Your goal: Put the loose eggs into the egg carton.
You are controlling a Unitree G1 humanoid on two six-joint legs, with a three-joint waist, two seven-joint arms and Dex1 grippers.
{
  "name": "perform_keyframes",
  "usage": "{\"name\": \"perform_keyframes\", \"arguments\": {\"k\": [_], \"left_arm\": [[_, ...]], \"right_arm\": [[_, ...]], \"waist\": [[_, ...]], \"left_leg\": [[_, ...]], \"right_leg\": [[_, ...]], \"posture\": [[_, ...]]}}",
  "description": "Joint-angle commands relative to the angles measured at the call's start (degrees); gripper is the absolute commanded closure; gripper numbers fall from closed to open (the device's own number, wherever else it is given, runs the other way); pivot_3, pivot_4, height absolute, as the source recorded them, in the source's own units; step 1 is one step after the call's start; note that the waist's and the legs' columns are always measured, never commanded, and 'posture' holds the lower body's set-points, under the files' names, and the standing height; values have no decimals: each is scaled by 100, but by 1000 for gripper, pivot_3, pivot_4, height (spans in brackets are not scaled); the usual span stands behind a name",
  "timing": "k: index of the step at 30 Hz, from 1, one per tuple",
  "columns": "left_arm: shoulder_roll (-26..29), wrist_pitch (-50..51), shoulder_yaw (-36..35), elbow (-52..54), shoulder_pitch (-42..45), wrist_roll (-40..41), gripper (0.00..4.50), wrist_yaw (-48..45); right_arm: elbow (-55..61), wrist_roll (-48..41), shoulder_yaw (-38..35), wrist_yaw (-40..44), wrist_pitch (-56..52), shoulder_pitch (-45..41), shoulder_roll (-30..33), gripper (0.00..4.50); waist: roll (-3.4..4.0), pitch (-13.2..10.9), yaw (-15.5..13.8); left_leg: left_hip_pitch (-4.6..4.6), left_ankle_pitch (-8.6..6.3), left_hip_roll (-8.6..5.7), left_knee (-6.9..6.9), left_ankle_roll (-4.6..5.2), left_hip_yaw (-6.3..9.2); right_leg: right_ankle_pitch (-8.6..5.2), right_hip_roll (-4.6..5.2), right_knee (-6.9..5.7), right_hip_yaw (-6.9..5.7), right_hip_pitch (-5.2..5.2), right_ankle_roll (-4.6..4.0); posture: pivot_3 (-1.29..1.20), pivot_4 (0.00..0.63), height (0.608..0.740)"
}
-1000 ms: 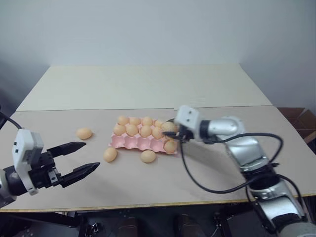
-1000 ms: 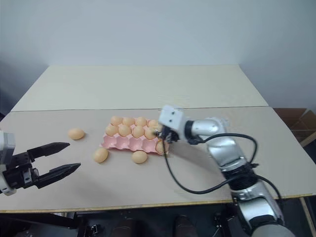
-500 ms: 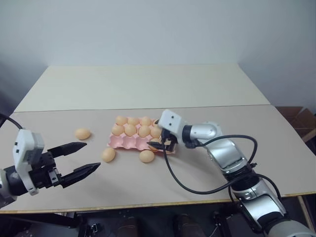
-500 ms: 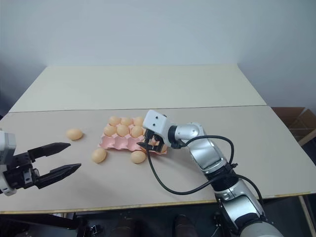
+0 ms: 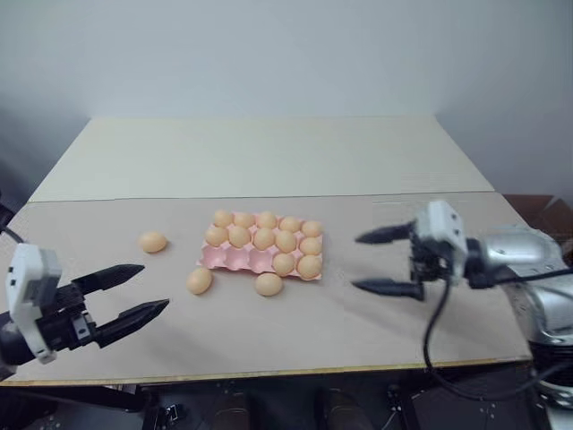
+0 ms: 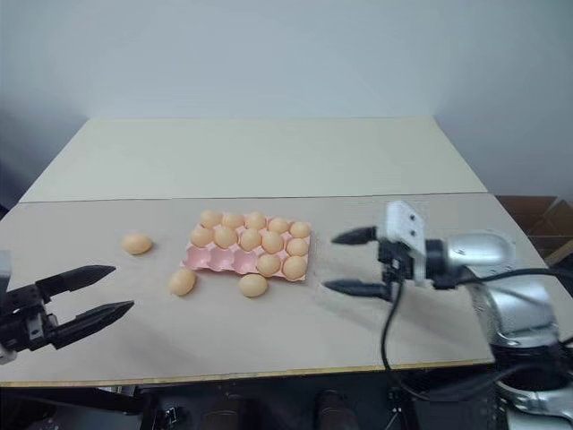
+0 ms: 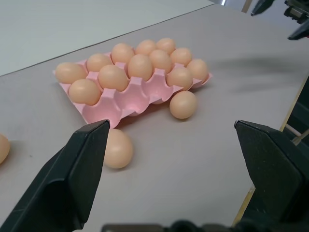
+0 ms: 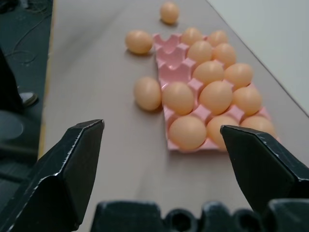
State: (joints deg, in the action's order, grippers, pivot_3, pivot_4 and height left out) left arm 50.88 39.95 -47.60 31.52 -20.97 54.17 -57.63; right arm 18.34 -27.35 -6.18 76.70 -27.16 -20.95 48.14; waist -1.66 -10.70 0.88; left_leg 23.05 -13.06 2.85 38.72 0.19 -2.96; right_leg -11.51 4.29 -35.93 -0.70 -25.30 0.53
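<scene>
The pink egg carton (image 5: 235,259) lies mid-table with several eggs in it and three bare cups along its front left. Three loose eggs rest on the table: one far left (image 5: 153,242), one at the carton's front left corner (image 5: 199,280), and one against its front edge (image 5: 269,285). My left gripper (image 5: 154,287) hovers open near the table's front left, short of the eggs, and holds nothing. My right gripper (image 5: 356,262) is open and empty to the right of the carton, pointing at it. The right wrist view looks along the carton (image 8: 170,73) between the spread fingers (image 8: 72,164).
A second, paler table (image 5: 260,152) adjoins at the back below a plain wall. The table's front edge (image 5: 295,369) runs just below both grippers. A cardboard box (image 5: 546,219) sits off the far right.
My right gripper opened at the carton's front right corner, then drew back to the right, clear of the carton. The left gripper stayed put and open. The loose eggs have not moved.
</scene>
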Motion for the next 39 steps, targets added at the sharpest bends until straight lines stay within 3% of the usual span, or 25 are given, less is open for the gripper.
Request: {"name": "perform_keyframes", "arguments": {"k": [1,9,17,23,28,35,39], "left_arm": [[63,-101,-235,-79,-42,26,0,-235],[115,-133,-179,-148,2,-72,0,-385],[90,-131,41,-135,209,-137,0,-296],[36,-99,22,-31,144,-135,0,-220],[8,-76,-68,63,32,-86,0,-172],[0,-60,-84,151,-22,-38,0,-88],[-7,-57,-109,192,-58,-13,0,-73]], "right_arm": [[29,-123,-156,20,380,-5,40,23],[156,39,307,-325,640,-178,-230,23],[116,1180,2138,-1099,993,-1171,-1514,23],[-839,2888,3400,-1683,1948,-1566,-2048,23],[-1385,3530,3729,-1993,2219,-1787,-2332,23],[-1609,3691,3799,-1971,2231,-1757,-2542,23],[-1542,3714,3824,-1937,2200,-1716,-2583,1261]], "waist": [[-1,0,28],[-3,2,-14],[-7,4,-5],[-18,11,-18],[-23,14,-8],[-26,16,-4],[-26,16,-4]], "left_leg": [[-12,0,2,0,-1,-2],[13,-2,-1,-2,-3,-5],[23,-1,4,-1,-2,-10],[32,-1,-1,1,-2,-15],[34,-1,-1,2,-2,-18],[29,0,2,2,-2,-18],[29,0,2,2,-2,-18]], "right_leg": [[0,-1,-2,2,5,-1],[0,3,2,5,-15,-2],[2,-6,-18,9,-43,-4],[3,1,-15,10,-47,-6],[5,1,-16,12,-51,-7],[6,-2,-22,11,-50,-9],[7,-2,-22,11,-50,-9]], "posture": [[0,150,740],[0,150,740],[0,150,740],[0,150,740],[0,150,740],[0,150,740],[0,150,740]]}}
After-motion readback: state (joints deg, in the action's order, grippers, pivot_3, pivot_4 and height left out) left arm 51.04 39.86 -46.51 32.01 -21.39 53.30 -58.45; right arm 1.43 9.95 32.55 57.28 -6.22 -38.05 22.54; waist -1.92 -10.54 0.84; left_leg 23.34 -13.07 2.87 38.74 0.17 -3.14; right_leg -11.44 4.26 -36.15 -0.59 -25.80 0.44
